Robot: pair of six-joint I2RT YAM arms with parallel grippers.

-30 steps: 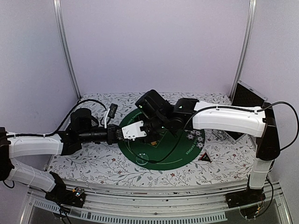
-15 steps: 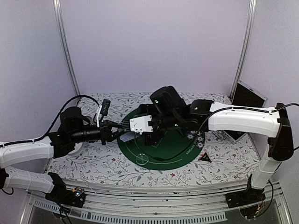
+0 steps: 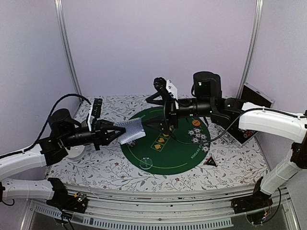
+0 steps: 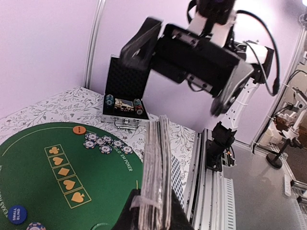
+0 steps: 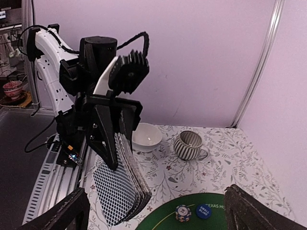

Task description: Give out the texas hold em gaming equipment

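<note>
We see the right end effector point(image 3: 157, 104) now spread wide and withdrawn, leaving the cards point(image 3: 132, 130) pinched solely by the left end effector point(image 3: 115, 133), ready for dealing.

The playing cards point(image 5: 120, 191) look thin and smooth, with printed crosshatch backs. The green mat point(image 3: 175, 155) looks matt and felt-like. The case point(image 4: 125, 79) at its two o'clock shows ribbed foam lining.

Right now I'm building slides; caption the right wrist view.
Left gripper holds fanned playing cards; striped mug and white bowl behind.
</note>
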